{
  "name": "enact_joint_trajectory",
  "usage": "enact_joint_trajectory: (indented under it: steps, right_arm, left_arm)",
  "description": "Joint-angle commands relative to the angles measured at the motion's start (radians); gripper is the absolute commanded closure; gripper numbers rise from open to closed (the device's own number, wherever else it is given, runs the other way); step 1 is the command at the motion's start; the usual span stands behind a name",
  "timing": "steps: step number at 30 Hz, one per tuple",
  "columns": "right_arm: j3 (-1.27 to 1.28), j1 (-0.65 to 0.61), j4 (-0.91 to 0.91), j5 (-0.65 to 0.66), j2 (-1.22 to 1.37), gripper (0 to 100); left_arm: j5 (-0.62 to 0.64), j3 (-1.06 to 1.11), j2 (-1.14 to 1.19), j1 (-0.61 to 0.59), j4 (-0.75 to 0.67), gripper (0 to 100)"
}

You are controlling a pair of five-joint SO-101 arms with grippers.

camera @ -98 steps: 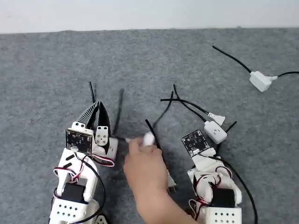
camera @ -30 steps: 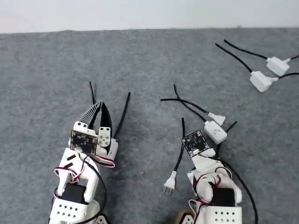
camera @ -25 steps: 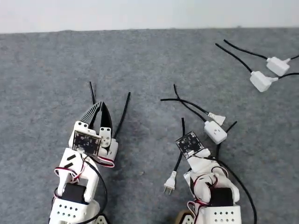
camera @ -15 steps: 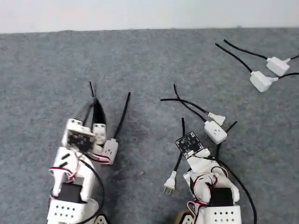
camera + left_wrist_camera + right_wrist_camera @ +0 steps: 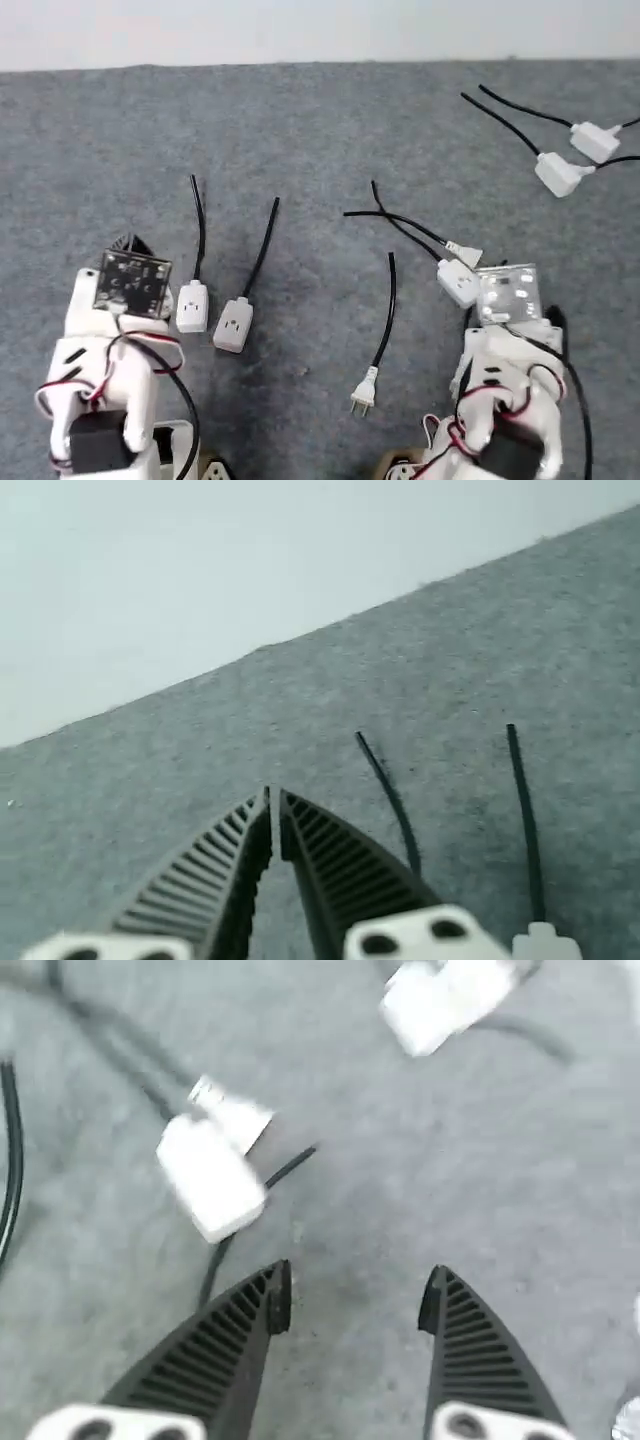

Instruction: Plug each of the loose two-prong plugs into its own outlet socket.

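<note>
1. The left arm is folded low at 7 o'clock on the grey mat (image 5: 320,130).
2. The left gripper (image 5: 272,802) aims toward 12 o'clock, its fingers pressed almost together with nothing between them.
3. The right arm sits at 5 o'clock. The right gripper (image 5: 357,1295) is part open, empty, and touches nothing.
4. The near socket (image 5: 210,1178) lies just past one fingertip.
5. The left socket (image 5: 191,306) and middle socket (image 5: 232,326) lie at 3 o'clock from the left wrist.
6. The two-prong plug (image 5: 363,390) lies loose at 6 o'clock, between the arms.

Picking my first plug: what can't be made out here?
High view: far white plastic block, cord cut by the picture edge; details too small to read.
Right wrist view: blurred white block, cut by the edge.
Left wrist view: white cord-end block, cut by the edge.
</note>
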Motion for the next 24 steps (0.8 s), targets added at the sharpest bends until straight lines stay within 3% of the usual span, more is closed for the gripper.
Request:
enact_joint_trajectory:
  steps: [1,9,14,18,21,24]
  right_arm:
    - [-0.186,-0.01,0.087,-0.069,0.033,77.9]
    - [-0.445,-0.11,0.13,-0.084,0.53,77.9]
    - [-0.709,-0.188,0.363,-0.183,0.993,77.9]
    - [-0.842,-0.263,0.478,-0.187,1.267,77.9]
    - [-0.87,-0.282,0.484,-0.173,1.392,77.9]
    - [-0.868,-0.291,0.437,-0.038,1.468,77.9]
  left_arm:
    - [0.04,-0.09,0.023,-0.014,0.063,98]
    - [0.031,-0.232,0.411,-0.015,0.077,98]
    - [0.034,-0.283,0.655,-0.008,0.064,98]
    - [0.035,-0.24,0.74,-0.012,-0.008,98]
    - [0.068,-0.157,0.744,-0.014,-0.078,98]
    - [0.081,-0.087,0.744,-0.014,-0.173,98]
